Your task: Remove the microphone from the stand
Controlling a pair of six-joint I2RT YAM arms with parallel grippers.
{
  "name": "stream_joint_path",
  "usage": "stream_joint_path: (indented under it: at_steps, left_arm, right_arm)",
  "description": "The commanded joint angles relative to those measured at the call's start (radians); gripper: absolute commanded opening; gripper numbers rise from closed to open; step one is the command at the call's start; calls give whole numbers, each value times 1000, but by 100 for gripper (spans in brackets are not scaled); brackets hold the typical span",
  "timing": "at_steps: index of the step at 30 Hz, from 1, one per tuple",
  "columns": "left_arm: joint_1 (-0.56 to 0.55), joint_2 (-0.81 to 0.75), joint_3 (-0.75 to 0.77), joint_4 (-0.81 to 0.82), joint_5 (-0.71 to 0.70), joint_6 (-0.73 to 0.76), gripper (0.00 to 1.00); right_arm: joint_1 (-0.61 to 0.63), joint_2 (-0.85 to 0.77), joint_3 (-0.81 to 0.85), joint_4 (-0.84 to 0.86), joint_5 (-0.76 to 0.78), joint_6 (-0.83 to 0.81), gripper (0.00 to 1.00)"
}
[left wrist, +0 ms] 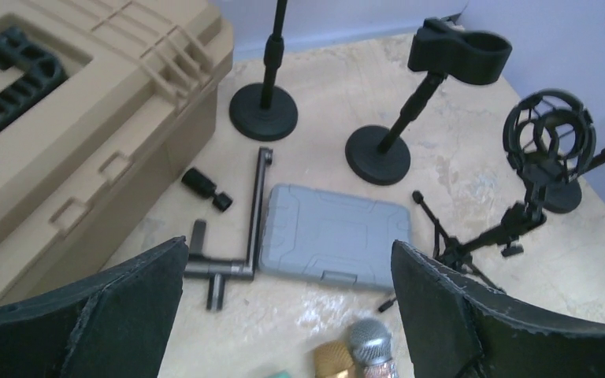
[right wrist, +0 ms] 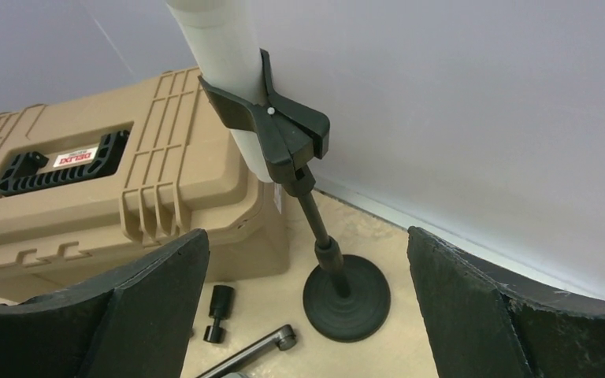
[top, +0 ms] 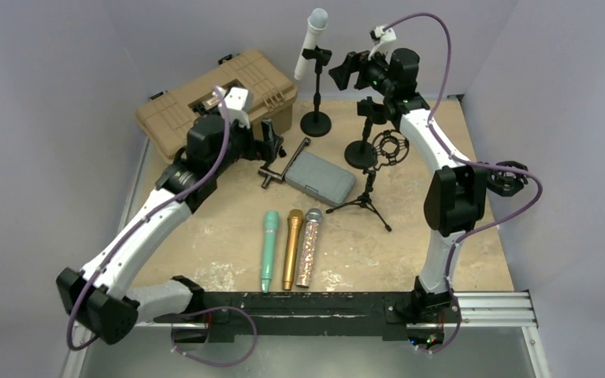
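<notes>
The right end effector (top: pixel 339 75) is released, its fingers (right wrist: pixel 157 276) spread wide with nothing between them. It hangs high at the far side of the tabletop (top: pixel 410 244), just right of the mic (top: pixel 313 41) and not touching it. The white mic sits tilted in the black clip (right wrist: pixel 277 120) of the stand (top: pixel 315 120), head up. In the right wrist view the stand's pole and round base show ahead between the two fingers.

The left end effector (top: pixel 272 138) is released too, with nothing held, high over the tabletop just beside the tan case (top: pixel 205 94). Ahead of it lie a grey box (left wrist: pixel 331 236) and a metal bracket (left wrist: pixel 240 236). An empty stand (top: pixel 361 146) and a tripod with a shock mount (top: pixel 388 148) are to the right of the mic's stand. Near the arm bases, a green, a gold and a glitter microphone (top: pixel 291 248) lie side by side.
</notes>
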Motion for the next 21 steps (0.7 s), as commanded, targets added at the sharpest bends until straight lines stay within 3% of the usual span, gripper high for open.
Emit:
stream_joint_path:
  at_steps: [1,14,17,21]
  left_arm:
    - [6,166,203,160,40,-18,98]
    - [108,750,777,357,177,49,99]
    - [126,872,932,348,198,93,94]
    - [143,981,1019,446,267,139,95]
  right_arm:
    - [-8,-6,-6,116,-87,-29,94]
    - [-45,3,-36,164,-211,18,93]
    - [-47,16,-32,168,-228,31,93]
    - [-47,36,-26,195,-253,61,92]
